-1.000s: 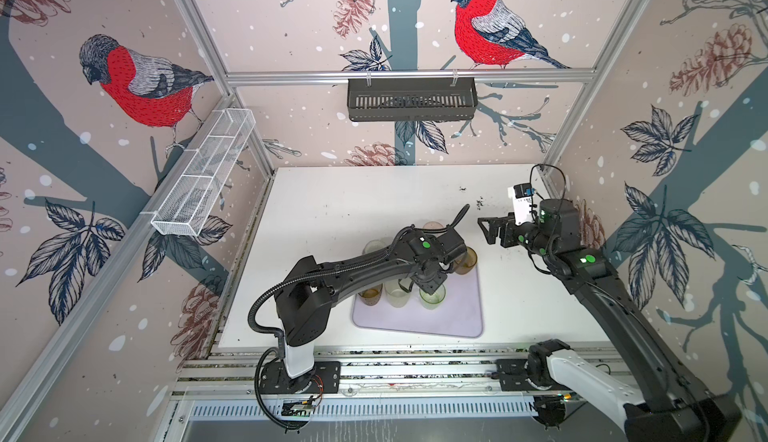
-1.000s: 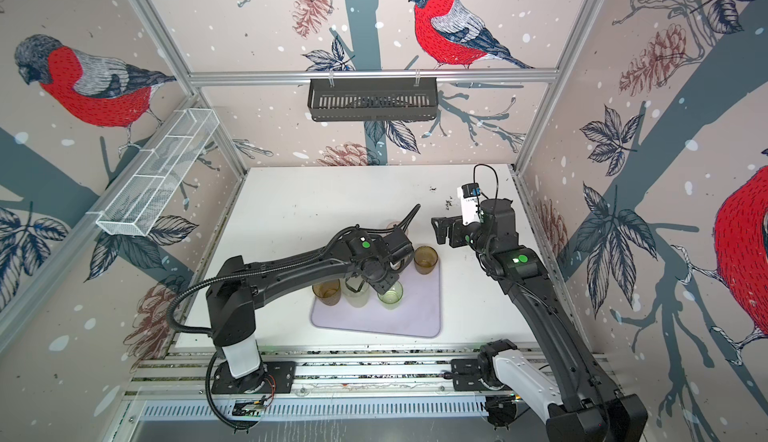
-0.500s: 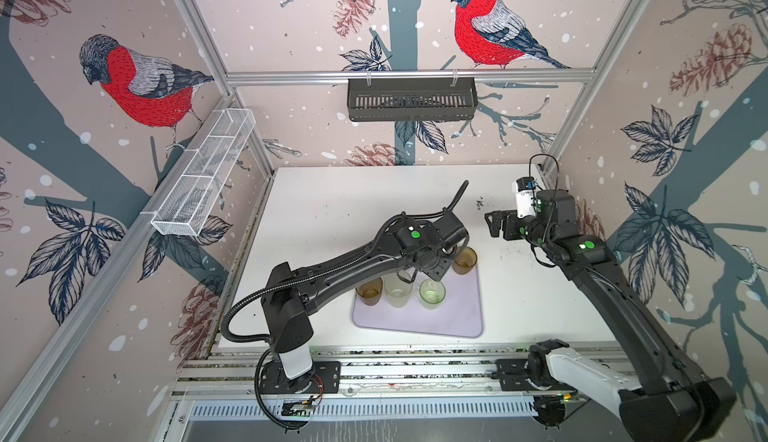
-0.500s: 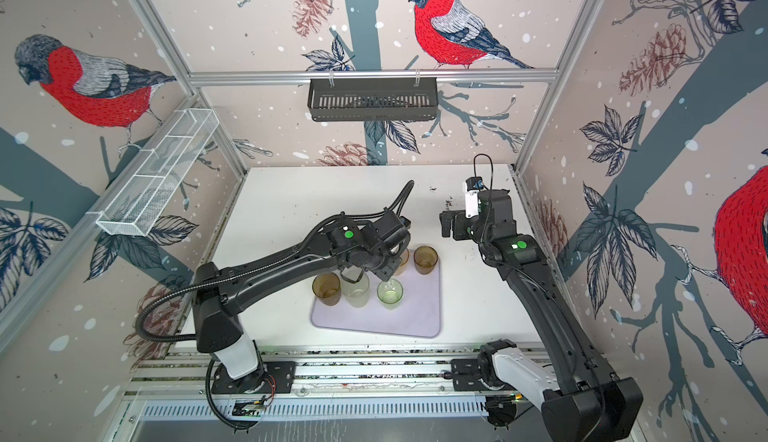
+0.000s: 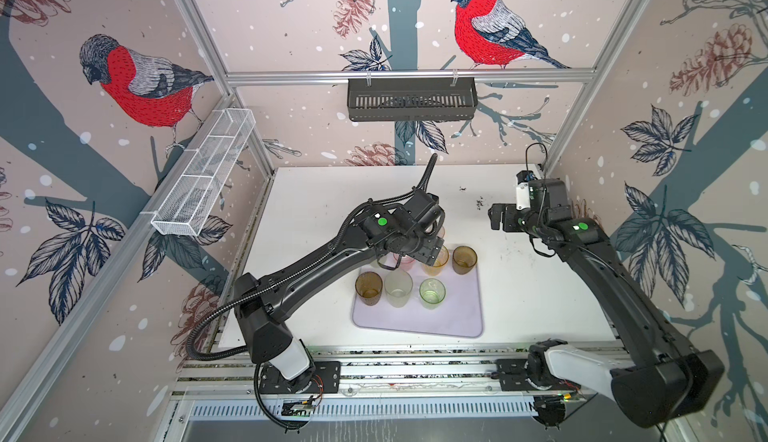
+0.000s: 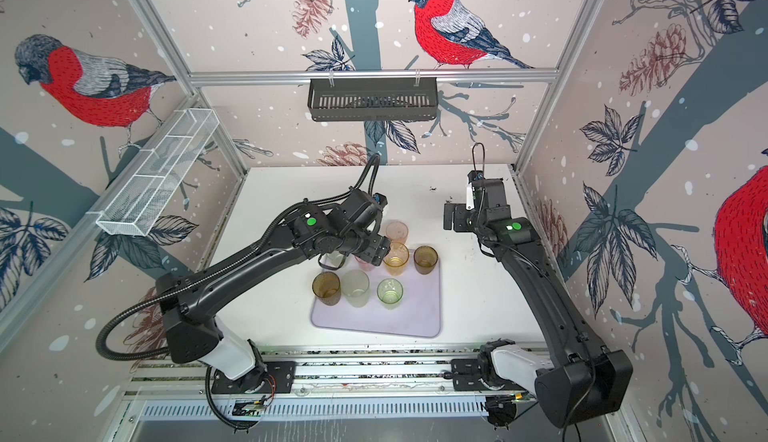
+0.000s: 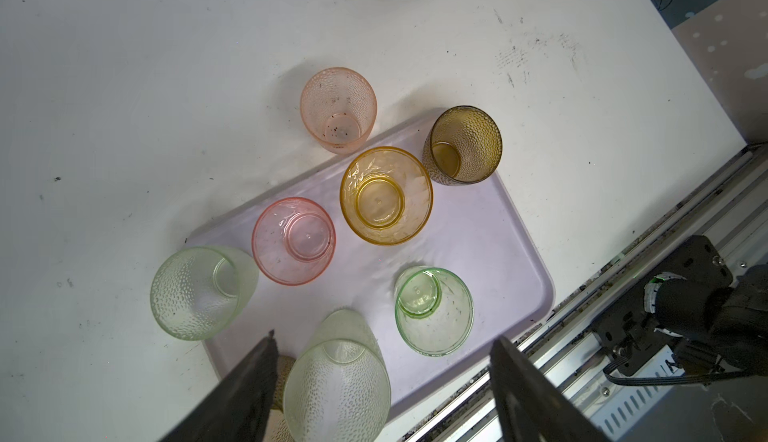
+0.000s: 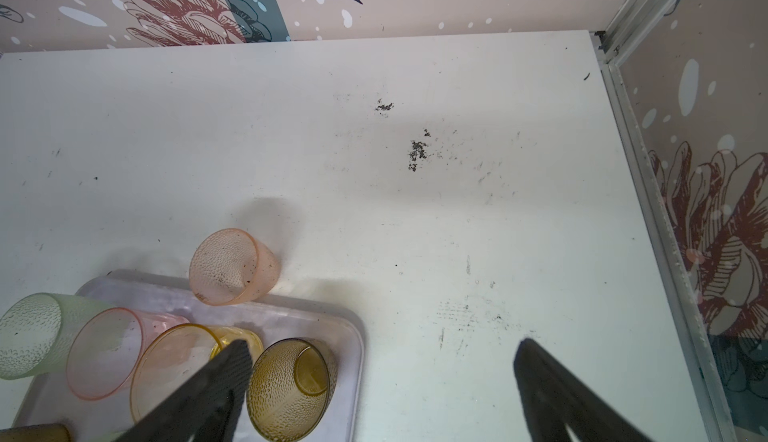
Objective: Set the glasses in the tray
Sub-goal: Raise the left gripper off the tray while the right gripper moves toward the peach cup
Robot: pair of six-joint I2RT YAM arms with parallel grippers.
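The glasses (image 7: 386, 195), eight small translucent tinted tumblers, are all standing upright on and just beside the large flat pale lilac rectangular tray (image 6: 415, 319). Taking the tray as a dial with 12 o'clock toward the back wall: the pale green dimpled glass (image 7: 203, 292) is sitting at 10 o'clock, at the corner; whether it is inside the rim cannot be told. The pink patterned glass (image 7: 294, 240) is at 11, the wider amber patterned glass (image 6: 396, 258) at 1 and the brown dimpled glass (image 6: 425, 259) at 2. A second brown dimpled glass (image 6: 326, 288) is standing at 9 o'clock, the taller frosted whitish glass (image 6: 356, 287) just beside it near the centre, and the bright green glass (image 6: 390, 292) a little toward 3. The peach dimpled glass (image 6: 397, 232), dark specks inside it, is standing off the tray on the white table (image 5: 307, 195), just beyond the far rim at 1 o'clock. The left gripper (image 7: 385, 335) is hovering over the far row, jaws spread wide, gripping nothing. The right gripper (image 8: 383, 341) is hanging over the table toward 2 o'clock, fingers wide apart and empty.
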